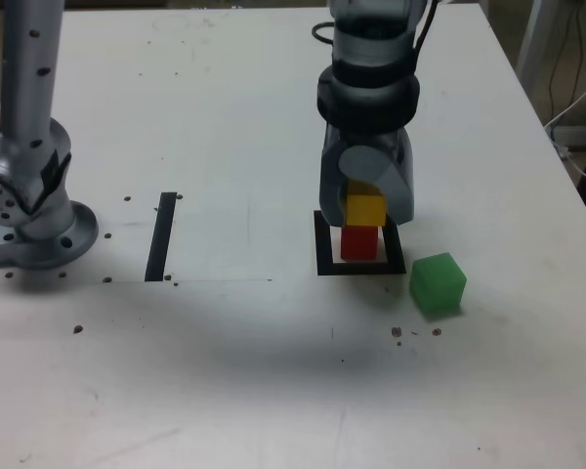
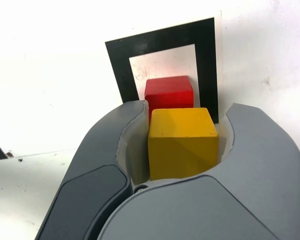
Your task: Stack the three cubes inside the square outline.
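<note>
1. Flat white table top (image 1: 273, 98). Fills the exterior view and bears every item below.

2. Grey two-jawed gripper (image 1: 367, 200) (image 2: 182, 145) on the light grey arm, upper centre of the exterior view. The jaws are closed around the yellow cube; in the wrist view each jaw presses a side face.

3. Flat black-bordered square outline with white centre (image 1: 322, 244) (image 2: 121, 67). Centre right of the exterior view; upper centre of the wrist view. Sides roughly parallel to the table edges, no long axis.

4. Straight black tape strip (image 1: 162, 234). Centre left of the exterior view, well apart from the outline; long axis runs up and down the frame.

5. Small matte green solid cube (image 1: 438, 283). Just beside the outline's lower right corner in the exterior view, outside the border, turned slightly askew to it.

6. Small matte yellow solid cube (image 1: 365, 209) (image 2: 182, 142). Held directly above the red cube; whether the two touch cannot be told. Faces look square to the outline.

7. Small matte red solid cube (image 1: 359, 242) (image 2: 169, 92). Inside the outline on the white centre, faces aligned with the border.

Step in hand, as judged: placing the second cube. The next move calls for settling the yellow cube squarely on the red, opening the jaws without nudging it, lifting clear, then fetching the green cube. All cubes are equal-sided, so none has a long axis.
</note>
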You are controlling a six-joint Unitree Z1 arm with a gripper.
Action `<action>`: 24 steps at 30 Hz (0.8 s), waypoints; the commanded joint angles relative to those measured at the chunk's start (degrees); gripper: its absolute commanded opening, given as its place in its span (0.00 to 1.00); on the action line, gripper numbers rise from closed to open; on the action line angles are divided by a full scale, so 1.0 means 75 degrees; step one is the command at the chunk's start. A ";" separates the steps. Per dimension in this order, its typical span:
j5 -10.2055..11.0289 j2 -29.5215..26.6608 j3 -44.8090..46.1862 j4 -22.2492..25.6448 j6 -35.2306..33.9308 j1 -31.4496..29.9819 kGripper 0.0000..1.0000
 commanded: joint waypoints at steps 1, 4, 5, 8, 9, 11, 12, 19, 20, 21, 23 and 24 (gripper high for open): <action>0.0036 0.0036 0.0021 -0.0016 -0.0014 0.0010 0.09; 0.0052 0.0077 0.0038 -0.0016 -0.0020 0.0027 0.10; 0.0052 0.0090 0.0049 -0.0018 -0.0025 0.0032 0.11; 0.0065 0.0126 0.0076 -0.0031 -0.0042 0.0050 0.14; 0.0073 0.0135 0.0085 -0.0031 -0.0051 0.0057 0.16; 0.0092 0.0155 0.0090 -0.0028 -0.0068 0.0068 0.20; 0.0096 0.0163 0.0092 -0.0023 -0.0080 0.0070 0.23; 0.0059 0.0197 0.0102 -0.0005 -0.0132 0.0072 0.59; 0.0066 0.0192 0.0100 -0.0026 -0.0131 0.0072 0.66; 0.0080 0.0185 0.0100 -0.0050 -0.0129 0.0072 0.73; 0.0108 0.0171 0.0109 -0.0101 -0.0128 0.0072 0.85; 0.0124 0.0164 0.0119 -0.0128 -0.0128 0.0072 0.90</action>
